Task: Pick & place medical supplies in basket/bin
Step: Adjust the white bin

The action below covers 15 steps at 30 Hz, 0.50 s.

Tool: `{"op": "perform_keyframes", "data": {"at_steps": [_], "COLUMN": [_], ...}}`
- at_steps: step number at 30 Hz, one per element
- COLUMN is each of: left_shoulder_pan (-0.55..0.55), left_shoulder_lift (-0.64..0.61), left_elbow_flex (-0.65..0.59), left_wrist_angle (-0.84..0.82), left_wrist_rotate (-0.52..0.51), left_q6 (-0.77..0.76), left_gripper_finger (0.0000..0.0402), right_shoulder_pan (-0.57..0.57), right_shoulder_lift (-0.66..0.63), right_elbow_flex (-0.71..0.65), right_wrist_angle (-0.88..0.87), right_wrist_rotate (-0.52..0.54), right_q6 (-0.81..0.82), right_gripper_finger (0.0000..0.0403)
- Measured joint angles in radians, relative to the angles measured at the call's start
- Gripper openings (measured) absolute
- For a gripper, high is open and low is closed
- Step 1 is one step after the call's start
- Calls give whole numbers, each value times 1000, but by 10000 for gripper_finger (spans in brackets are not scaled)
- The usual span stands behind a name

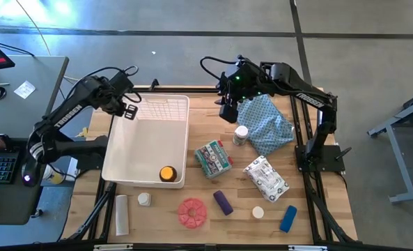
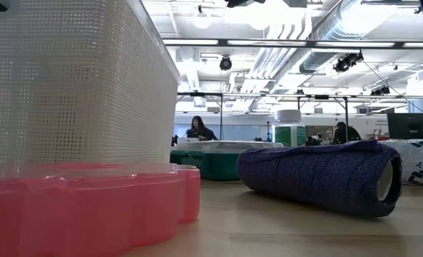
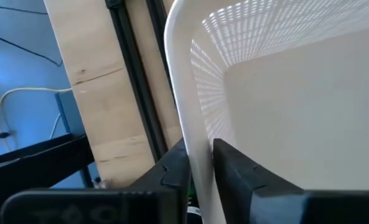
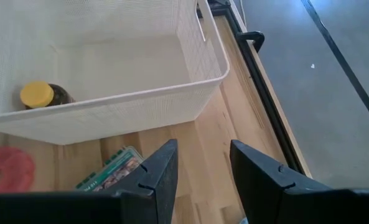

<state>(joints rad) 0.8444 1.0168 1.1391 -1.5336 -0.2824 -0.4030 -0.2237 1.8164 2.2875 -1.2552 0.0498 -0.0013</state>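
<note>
One bottle [image 1: 167,173] in bin [image 1: 180,104] | left gripper [image 3: 201,165] straddles rim | cloth [image 1: 270,122] nearby

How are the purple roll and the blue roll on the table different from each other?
The purple roll lies near the middle of the table's front, beside the red disc; the blue roll lies toward the front right corner. The purple one is darker, and the two slant opposite ways. Both are short cylinders lying on their sides, outside the white bin.

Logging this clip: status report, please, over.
Left gripper part open around bin wall. Right gripper open, empty, above table past bin corner. Amber bottle in bin; other supplies on table. Nothing obstructing.
</note>
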Motion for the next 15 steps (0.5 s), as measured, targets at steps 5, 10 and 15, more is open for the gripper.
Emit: {"op": "perform_keyframes", "data": {"at_steps": [5,10,15], "left_shoulder_pan": [0,0,0], "left_shoulder_lift": [2,2,1], "left_elbow_flex": [-1,7,75], "left_wrist_angle": [-15,-35,-44], "left_wrist_rotate": [-3,0,33], "left_q6": [9,7,6], "left_gripper_finger": [109,110,110], "right_shoulder_pan": [4,4,4], "right_shoulder_lift": [0,0,0], "right_elbow_flex": [0,0,0], "right_wrist_angle": [0,0,0], "right_wrist_rotate": [-1,-3,-3], "right_q6": [19,27,26], "right_gripper_finger": [138,138,138]}}
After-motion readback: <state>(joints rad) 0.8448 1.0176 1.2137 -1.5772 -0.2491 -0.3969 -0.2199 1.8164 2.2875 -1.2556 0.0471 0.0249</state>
